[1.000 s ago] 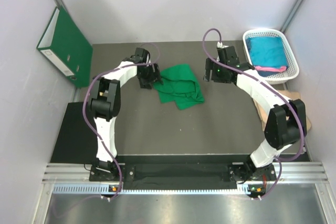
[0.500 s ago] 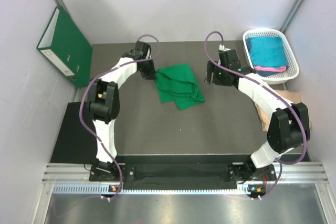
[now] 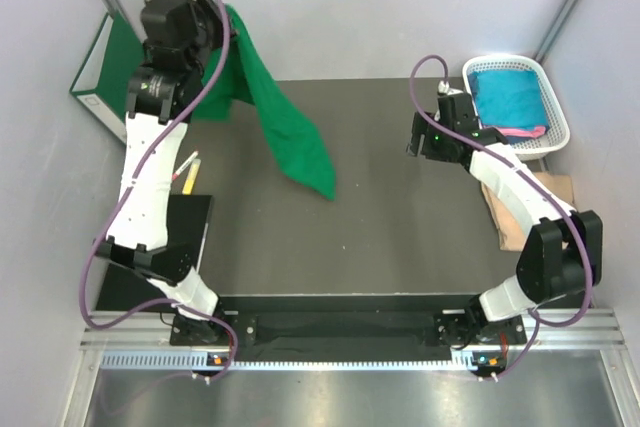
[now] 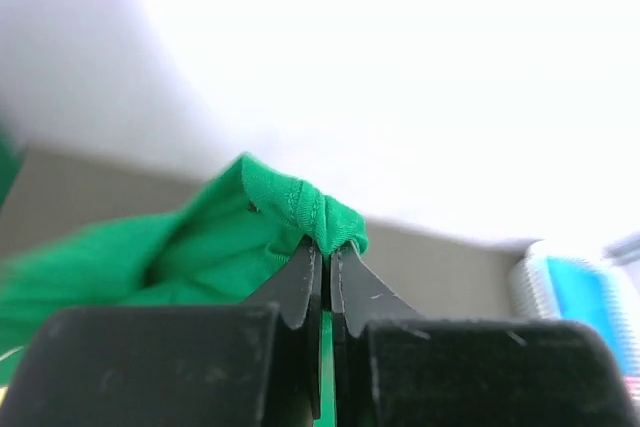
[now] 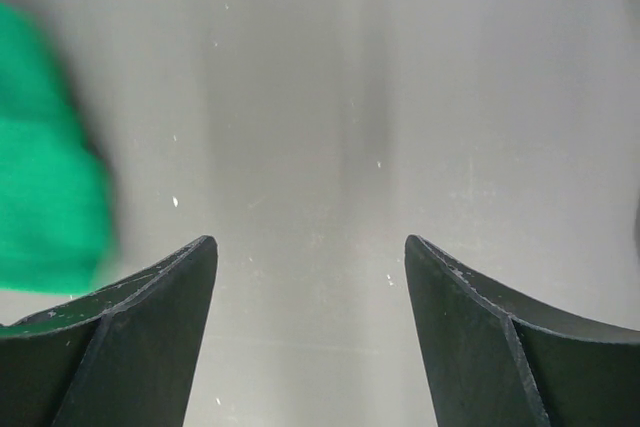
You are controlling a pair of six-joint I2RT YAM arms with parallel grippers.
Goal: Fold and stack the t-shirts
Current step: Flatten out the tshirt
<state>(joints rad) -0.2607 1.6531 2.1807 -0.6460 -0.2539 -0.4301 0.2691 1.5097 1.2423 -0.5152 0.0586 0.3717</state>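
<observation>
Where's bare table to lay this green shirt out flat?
Best patch: the table centre, between the hanging green shirt and the right gripper, running to the near rail. Crowded: the basket corner on the right, the pen by the left edge.

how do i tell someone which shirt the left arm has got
Start at the far left corner of the table, where the left arm is raised high. From the left gripper hangs the bright green t-shirt, pinched by a bunched edge. The teal shirt and pink shirt lie in the white basket at far right; only this one is held up.
</observation>
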